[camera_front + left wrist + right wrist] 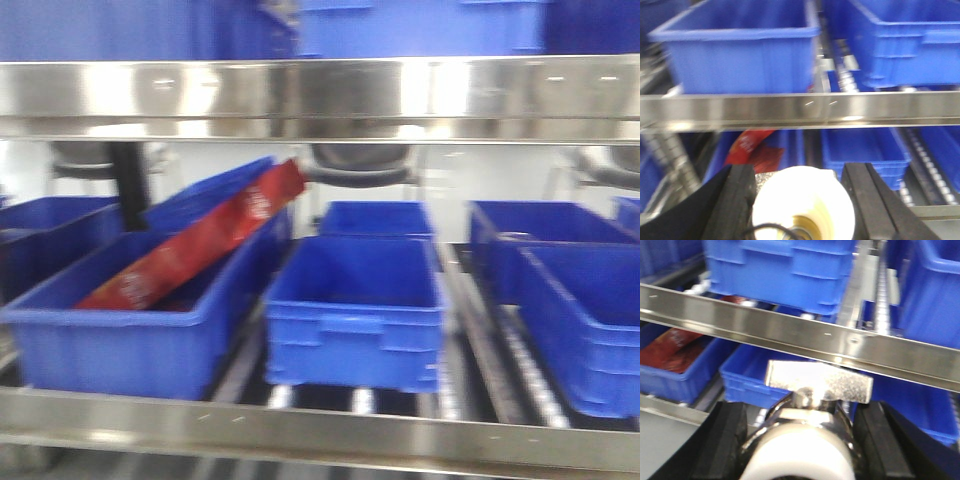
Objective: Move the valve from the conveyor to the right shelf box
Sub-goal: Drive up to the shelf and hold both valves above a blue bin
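Note:
In the left wrist view, a valve point(802, 200) with a whitish round end cap sits between the black fingers point(737, 200) of my left gripper point(799, 175), which is shut on it. The right wrist view shows another valve point(805, 450), silvery with a white cap and a flat metal handle point(819, 381), and my right gripper point(802, 412) is shut on it. Both grippers hang in front of a steel shelf rail point(805, 332). Blue shelf boxes stand on the shelf; the right one point(585, 320) is open-topped. The conveyor is out of view. Neither gripper shows in the front view.
A middle blue box point(355, 300) and a left blue box point(130, 320) holding a long red packet point(200, 245) stand on roller tracks. Steel rails point(320, 425) cross the front, with another shelf point(320, 95) above. A lower tier holds more blue boxes point(862, 147).

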Controlling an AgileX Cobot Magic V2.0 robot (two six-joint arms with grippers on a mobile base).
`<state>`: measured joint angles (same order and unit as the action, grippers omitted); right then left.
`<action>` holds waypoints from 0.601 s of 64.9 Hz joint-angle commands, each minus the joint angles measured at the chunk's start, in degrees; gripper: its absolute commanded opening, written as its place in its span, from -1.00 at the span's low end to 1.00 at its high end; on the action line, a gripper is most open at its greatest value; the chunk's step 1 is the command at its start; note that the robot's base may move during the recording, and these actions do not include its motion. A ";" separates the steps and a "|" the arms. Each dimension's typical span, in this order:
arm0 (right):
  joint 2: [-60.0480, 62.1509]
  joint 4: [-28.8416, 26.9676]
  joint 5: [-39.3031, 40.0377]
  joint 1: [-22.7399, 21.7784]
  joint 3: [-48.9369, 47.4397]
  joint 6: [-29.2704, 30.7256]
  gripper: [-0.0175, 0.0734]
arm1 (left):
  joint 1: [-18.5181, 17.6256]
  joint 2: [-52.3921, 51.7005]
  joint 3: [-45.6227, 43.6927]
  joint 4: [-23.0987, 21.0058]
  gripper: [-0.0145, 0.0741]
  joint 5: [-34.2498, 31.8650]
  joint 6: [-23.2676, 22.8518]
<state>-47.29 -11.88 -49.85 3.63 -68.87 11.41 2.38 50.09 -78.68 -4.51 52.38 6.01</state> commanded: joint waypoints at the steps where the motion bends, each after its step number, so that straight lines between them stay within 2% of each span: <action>1: 0.53 0.04 4.05 -0.04 -0.41 0.06 -0.95 | -0.25 -0.21 -0.29 -0.45 -0.92 -2.87 -0.25; 39: 0.53 0.04 4.05 -0.04 -0.41 0.06 -0.95 | -0.25 -0.10 -0.29 -0.45 -0.92 -2.87 -0.25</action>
<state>-47.29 -11.77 -49.85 3.63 -68.87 11.41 2.38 50.19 -78.68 -4.66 52.38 6.01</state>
